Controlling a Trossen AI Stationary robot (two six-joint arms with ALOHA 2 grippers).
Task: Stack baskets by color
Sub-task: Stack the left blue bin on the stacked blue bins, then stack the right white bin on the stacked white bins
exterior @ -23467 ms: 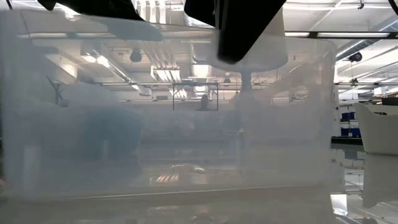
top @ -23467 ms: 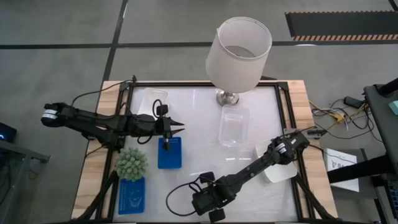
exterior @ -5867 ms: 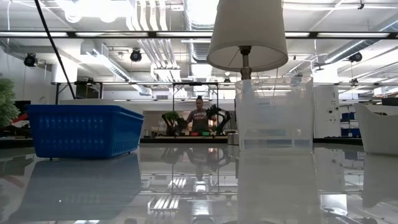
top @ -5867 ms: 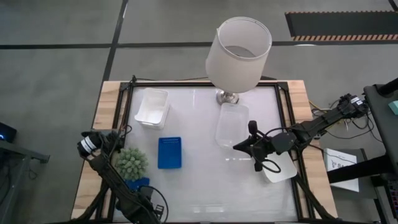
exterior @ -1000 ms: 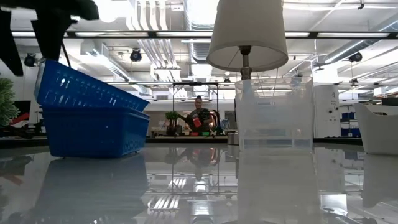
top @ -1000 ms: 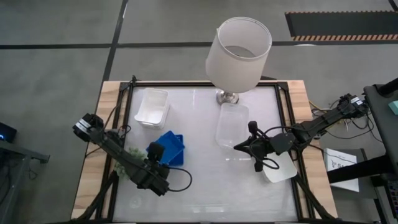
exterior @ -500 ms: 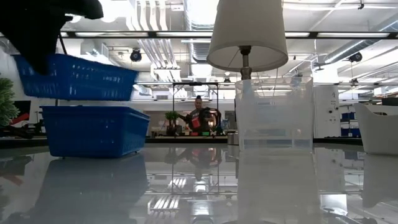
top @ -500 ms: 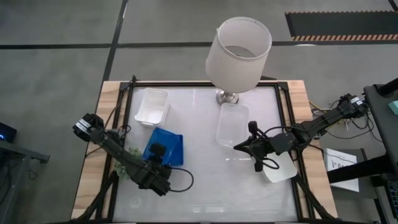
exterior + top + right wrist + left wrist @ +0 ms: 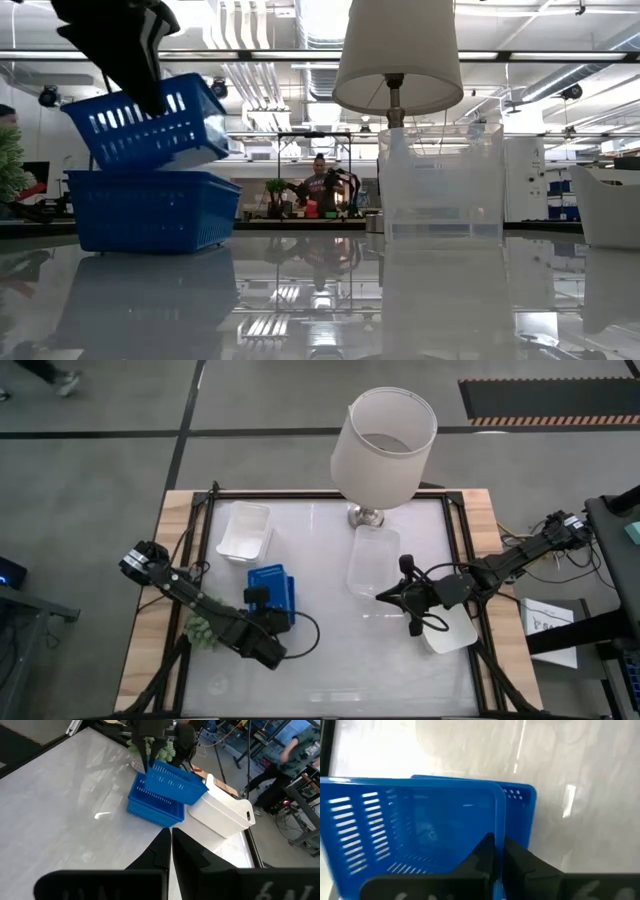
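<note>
Two blue mesh baskets are at the table's left middle. One (image 9: 150, 210) stands on the table. The other (image 9: 140, 130) hangs tilted just above it with my left gripper (image 9: 152, 100) shut on it; in the high view this pair (image 9: 275, 592) sits beside that gripper (image 9: 258, 597). A clear basket (image 9: 372, 560) lies before the lamp. One white basket (image 9: 245, 532) stands at the far left and another (image 9: 450, 630) at the right. My right gripper (image 9: 383, 597) hovers shut, holding nothing, by the clear basket. My left gripper pinches one side wall of the upper blue basket (image 9: 500, 827) close to a rounded corner, one finger inside and one outside. The fingers come from above, slanting down. The basket hangs tilted over the lower basket; whether its low edge (image 9: 105, 168) touches that rim I cannot tell.
A tall lamp with a white shade (image 9: 385, 435) stands at the far middle. A spiky green plant (image 9: 203, 628) sits at the near left, partly under my left arm. A person (image 9: 318, 190) stands in the room beyond the table.
My left gripper has shut on the upper blue basket's wall, which a second ago leaned into the lower basket. It has lifted that basket off, rolled its wrist and shifted slightly toward the table's right. The basket has turned about, now lined up over the lower one, tilted.
</note>
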